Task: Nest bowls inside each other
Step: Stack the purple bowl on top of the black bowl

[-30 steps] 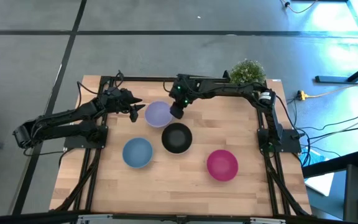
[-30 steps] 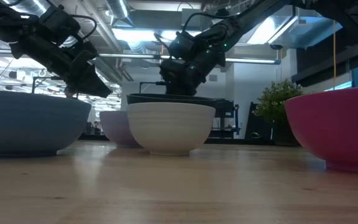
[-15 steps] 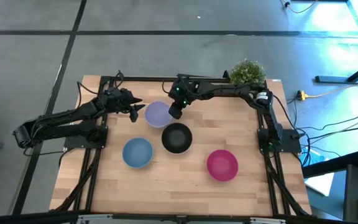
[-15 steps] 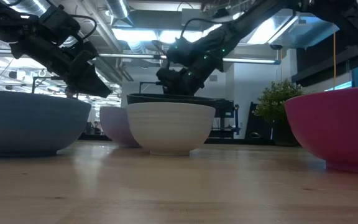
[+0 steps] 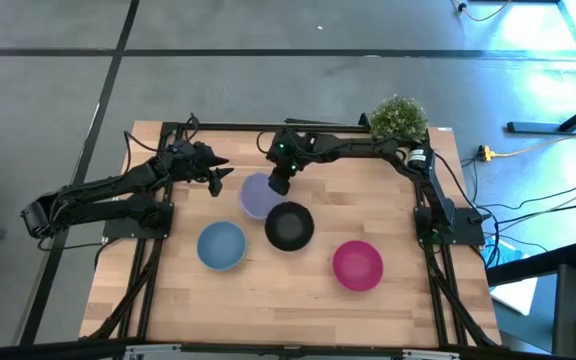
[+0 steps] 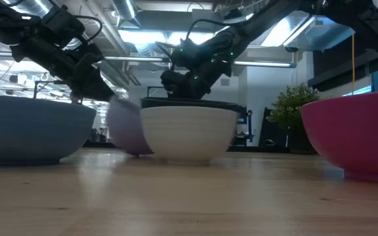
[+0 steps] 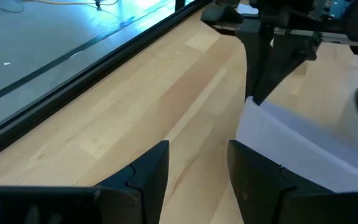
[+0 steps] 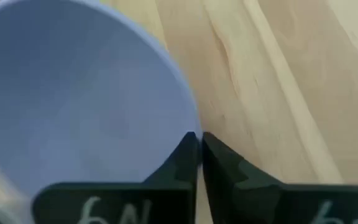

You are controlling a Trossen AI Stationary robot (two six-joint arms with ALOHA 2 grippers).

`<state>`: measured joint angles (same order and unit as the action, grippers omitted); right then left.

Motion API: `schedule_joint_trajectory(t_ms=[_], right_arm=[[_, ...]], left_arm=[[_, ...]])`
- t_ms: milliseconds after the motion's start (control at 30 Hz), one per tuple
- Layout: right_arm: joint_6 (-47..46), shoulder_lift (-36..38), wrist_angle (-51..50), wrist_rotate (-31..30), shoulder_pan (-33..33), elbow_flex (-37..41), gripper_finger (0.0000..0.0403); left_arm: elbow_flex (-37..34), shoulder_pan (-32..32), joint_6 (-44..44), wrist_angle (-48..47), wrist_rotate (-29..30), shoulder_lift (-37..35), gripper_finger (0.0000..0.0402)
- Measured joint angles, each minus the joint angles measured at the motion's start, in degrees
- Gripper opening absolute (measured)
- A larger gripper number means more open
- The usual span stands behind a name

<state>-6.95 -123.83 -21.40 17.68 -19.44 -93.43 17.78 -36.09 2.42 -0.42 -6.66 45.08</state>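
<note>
Four bowl shapes show from above, since the black bowl (image 5: 289, 226) sits nested in the white bowl (image 6: 188, 134), whose side only the low view reveals. The right end effector (image 5: 279, 184) has its two fingers pinched together on the far rim of the lavender bowl (image 5: 259, 196), the thin wall caught between them in the right wrist view.

Compared with a second ago, that end effector has dragged the lavender bowl toward the black-and-white pair. The lavender bowl now tips, its near edge lifted and overlapping the white bowl's side, and the pair itself has been nudged a little away from the end effector. I judge this to be a downward press on lavender's rim, not a lift onto the stack.

The left end effector (image 5: 217, 177) hangs beside the lavender bowl, on the side away from the right end effector, fingers apart and holding nothing. The blue bowl (image 5: 221, 245) and magenta bowl (image 5: 357, 265) stand apart, nearer the front of the worktop (image 5: 268, 300).

All the bowls are smooth, round, thin-walled plastic, matte inside. The worktop is pale planked wood.
</note>
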Motion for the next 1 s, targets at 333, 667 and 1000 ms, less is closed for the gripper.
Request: schedule_joint_trajectory(t_ms=[333,667,1000], right_arm=[[0.61,0.0,-1.77,-0.05,-0.23,-1.24,0.0007],[10.6,-0.04,-24.32,-6.78,-1.89,-15.37,0.0006],[16.06,0.04,-52.03,-7.47,-2.58,-37.63,0.0006]], left_arm=[[0.0,0.02,-0.04,0.04,0.0,0.02,0.0158],[0.0,0.0,-0.04,0.77,0.0,0.0,0.0158],[0.0,0.01,0.02,1.05,0.0,0.0,0.0158]])
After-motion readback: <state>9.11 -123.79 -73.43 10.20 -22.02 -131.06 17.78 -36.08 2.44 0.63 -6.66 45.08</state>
